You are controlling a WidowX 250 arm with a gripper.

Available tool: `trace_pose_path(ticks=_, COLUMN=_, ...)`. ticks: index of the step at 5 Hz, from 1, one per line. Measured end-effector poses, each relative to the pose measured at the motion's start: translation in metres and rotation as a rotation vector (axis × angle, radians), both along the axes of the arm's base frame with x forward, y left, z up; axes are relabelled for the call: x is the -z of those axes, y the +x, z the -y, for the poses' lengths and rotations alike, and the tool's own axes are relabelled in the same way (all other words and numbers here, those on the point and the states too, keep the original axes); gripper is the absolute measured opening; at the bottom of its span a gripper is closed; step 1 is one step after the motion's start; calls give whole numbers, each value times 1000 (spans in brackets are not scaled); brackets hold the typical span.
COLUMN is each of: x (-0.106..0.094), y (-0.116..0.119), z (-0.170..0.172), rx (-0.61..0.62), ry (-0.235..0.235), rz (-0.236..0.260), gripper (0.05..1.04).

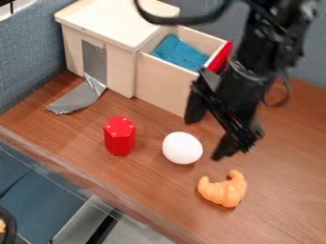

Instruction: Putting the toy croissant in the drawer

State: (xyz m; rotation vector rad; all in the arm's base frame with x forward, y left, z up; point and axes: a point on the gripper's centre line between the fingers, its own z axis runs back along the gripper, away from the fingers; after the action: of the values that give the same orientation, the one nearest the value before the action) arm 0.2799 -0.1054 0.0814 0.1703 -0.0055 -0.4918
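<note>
Croissant (224, 191) lies on the tabletop (286, 205), toward its near edge, with the white egg (182, 148) between it and the drawer (160, 90). Probably it is light, stiff plastic, a little slippery but not fragile; better to take it across the thick middle. The pincer (208, 134) is wide open, holding nothing.

The brown wooden counter (149, 183) is viewed from fairly near, downward at a slant, toward the boxy, pale wooden drawer unit (117, 24).
</note>
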Motion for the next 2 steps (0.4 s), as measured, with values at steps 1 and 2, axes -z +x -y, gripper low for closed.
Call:
trace_pose_path(ticks=1, x=20, y=6, z=13, rx=35, ry=24, rz=-44, gripper=1001)
trace_pose_path(ticks=2, x=37, y=14, z=21, rx=51, ry=17, rz=-76, gripper=1001)
